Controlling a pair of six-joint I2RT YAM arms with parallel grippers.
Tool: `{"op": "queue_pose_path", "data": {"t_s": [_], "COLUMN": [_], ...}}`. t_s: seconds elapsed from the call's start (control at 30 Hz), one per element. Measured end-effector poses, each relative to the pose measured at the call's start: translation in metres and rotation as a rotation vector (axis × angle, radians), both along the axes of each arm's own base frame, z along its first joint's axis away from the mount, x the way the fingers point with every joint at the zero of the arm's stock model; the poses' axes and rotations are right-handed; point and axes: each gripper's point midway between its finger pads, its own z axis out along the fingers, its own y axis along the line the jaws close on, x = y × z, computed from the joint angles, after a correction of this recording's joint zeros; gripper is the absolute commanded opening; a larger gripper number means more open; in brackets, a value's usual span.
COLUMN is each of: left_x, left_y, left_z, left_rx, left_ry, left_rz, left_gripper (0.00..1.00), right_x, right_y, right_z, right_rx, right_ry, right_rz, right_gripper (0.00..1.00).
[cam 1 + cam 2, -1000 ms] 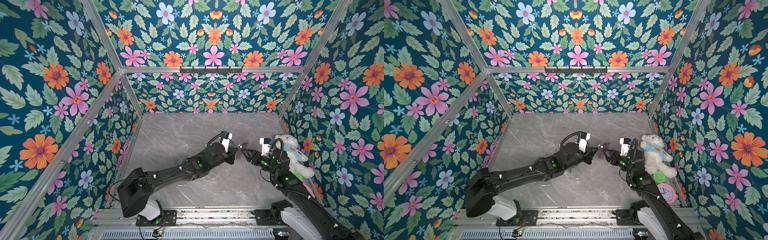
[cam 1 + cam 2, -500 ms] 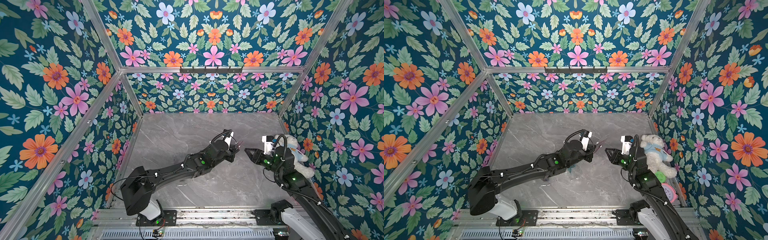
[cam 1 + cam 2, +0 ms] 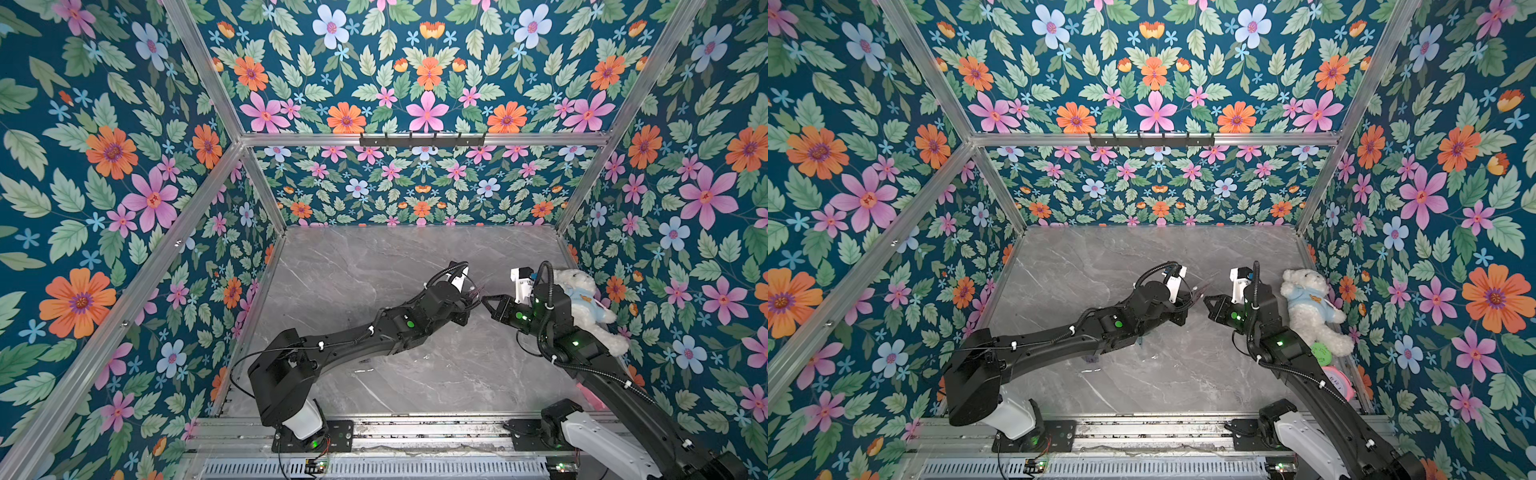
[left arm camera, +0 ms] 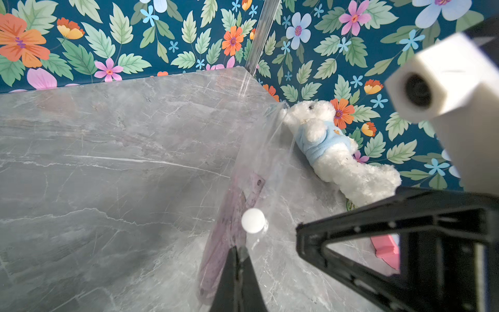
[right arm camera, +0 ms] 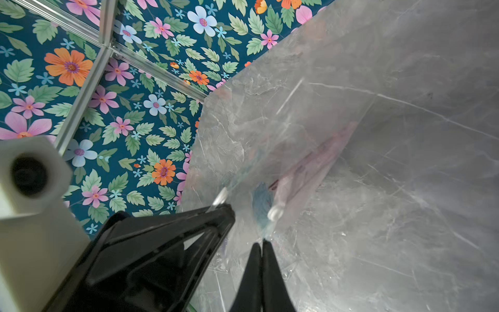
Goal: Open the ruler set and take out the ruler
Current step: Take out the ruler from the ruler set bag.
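- The ruler set [image 4: 270, 162], a clear plastic pouch, hangs in the air above the grey table [image 3: 353, 270], stretched between the two arms. The purple ruler [image 4: 253, 194] is inside it, beside the white snap button [image 4: 253, 220].
- The left gripper [image 4: 239, 251] is clamped on the pouch's edge just under the snap.
- The right gripper [image 5: 260, 243] has its jaws pressed together on the clear film from the opposite side. Whether it pinches one layer or both cannot be told.
- The step in hand looks like popping the snap.
- The pull should be short and square to the film, close to the snap, with the left arm holding firm.
- If both layers are caught, the pouch will only stretch, and the right gripper should regrip the flap alone.
- The film is slick, so a slow pull should guard against slipping.
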Motion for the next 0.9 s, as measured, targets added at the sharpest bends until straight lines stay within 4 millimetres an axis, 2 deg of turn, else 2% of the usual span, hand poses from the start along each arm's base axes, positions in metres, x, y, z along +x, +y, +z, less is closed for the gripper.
{"op": "queue_pose_path", "data": {"t_s": [0.2, 0.47, 0.73, 0.9], "left_x": [-0.003, 0.002, 0.005, 0.004], "left_y": [0.000, 0.005, 0.005, 0.003], "left_z": [-0.001, -0.006, -0.001, 0.002], "left_rx": [-0.007, -0.005, -0.029, -0.040], "left_ry": [0.005, 0.011, 0.000, 0.001], "left_rz": [-0.016, -0.003, -0.002, -0.017], "left_gripper": [0.00, 0.00, 0.00, 0.00], "right_x": [0.008, 0.016, 0.028, 0.035], "right_y": [0.003, 0.006, 0.011, 0.014], "right_z": [-0.006, 0.014, -0.002, -0.008], "right_rx": [0.003, 0.022, 0.005, -0.004], "right_ry": [0.018, -0.022, 0.033, 0.055], "right_rz": [-0.005, -0.005, -0.004, -0.005], "right_gripper": [0.06, 0.07, 0.07, 0.13]}}
